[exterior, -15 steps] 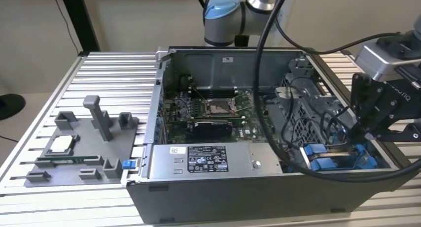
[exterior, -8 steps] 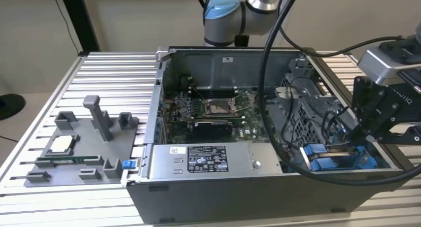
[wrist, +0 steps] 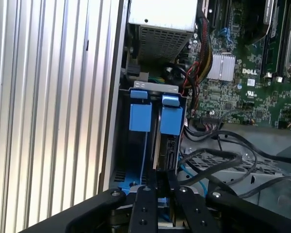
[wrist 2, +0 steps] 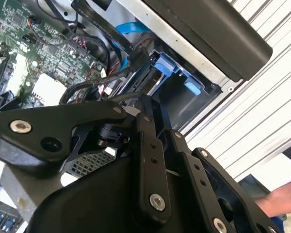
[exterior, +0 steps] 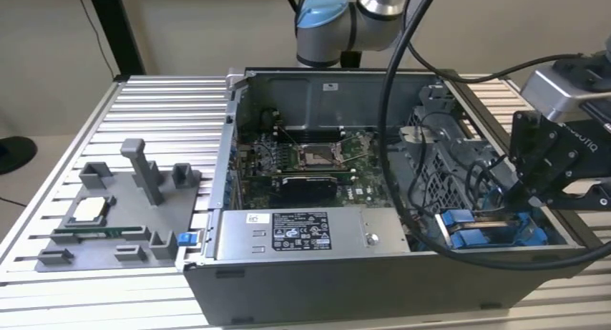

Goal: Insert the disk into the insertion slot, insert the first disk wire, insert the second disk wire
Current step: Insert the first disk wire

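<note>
The insertion slot [wrist: 136,160] is a grey metal bay with blue tabs [wrist: 140,116] at the case's corner, on the exterior view's right [exterior: 487,233]. The disk [wrist: 168,145] stands edge-on inside it under a blue carrier tab [wrist: 171,114]. My gripper [wrist: 166,175] hangs right at the disk's exposed end, its fingers [wrist: 146,204] drawn close together on a black disk wire plug. In the exterior view the gripper [exterior: 528,201] is just above the bay. In the second wrist view black wires [wrist 2: 87,92] loop toward the gripper [wrist 2: 136,104]. A blue wire [wrist 2: 131,26] lies behind.
The open computer case holds a green motherboard [exterior: 310,158] and a grey power-supply box [exterior: 296,233]. A grey fixture tray [exterior: 114,215] sits on the ribbed table at the exterior view's left. Loose black cables [wrist: 218,160] crowd the bay. A person's hand [wrist 2: 281,199] is beside the case.
</note>
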Available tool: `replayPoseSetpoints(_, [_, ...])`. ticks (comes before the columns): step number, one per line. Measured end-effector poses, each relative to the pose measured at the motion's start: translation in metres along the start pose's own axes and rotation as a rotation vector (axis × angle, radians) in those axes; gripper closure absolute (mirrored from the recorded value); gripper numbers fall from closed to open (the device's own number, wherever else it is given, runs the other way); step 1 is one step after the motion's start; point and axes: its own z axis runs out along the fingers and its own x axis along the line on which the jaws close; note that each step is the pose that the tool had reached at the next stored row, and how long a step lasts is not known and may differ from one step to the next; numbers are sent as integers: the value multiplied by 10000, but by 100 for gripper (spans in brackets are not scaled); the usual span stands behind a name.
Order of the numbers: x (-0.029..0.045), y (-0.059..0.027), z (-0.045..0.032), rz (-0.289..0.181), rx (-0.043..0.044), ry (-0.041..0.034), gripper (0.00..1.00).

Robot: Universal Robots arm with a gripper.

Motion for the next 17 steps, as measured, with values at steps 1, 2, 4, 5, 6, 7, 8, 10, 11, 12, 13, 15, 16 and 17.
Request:
replayPoseSetpoints(1, [1,-13,0,3,-51,-4,100])
replayPoseSetpoints(2, [3,-32,2,5,-91,-8,100])
replayPoseSetpoints(4, [7,-86,4,7,-143,-11,100])
replayPoseSetpoints(5, [10,-116,6,8,-152,-12,100])
replayPoseSetpoints(6, [12,-143,9,9,-157,-14,100])
replayPoseSetpoints(7, [14,-162,15,8,-161,-15,100])
replayPoseSetpoints(8, [16,-182,24,8,-164,-15,100])
replayPoseSetpoints(10, [19,-205,49,12,-169,-16,100])
replayPoseSetpoints(11, [20,-205,60,43,-180,-18,100])
replayPoseSetpoints(12, [20,-205,66,93,-184,-22,100])
replayPoseSetpoints(13, [20,-202,67,131,-183,-23,100])
replayPoseSetpoints(15, [18,-197,73,209,-179,-32,100])
replayPoseSetpoints(16, [18,-197,78,283,-175,-36,100])
replayPoseSetpoints(17, [18,-197,82,379,-176,-41,100])
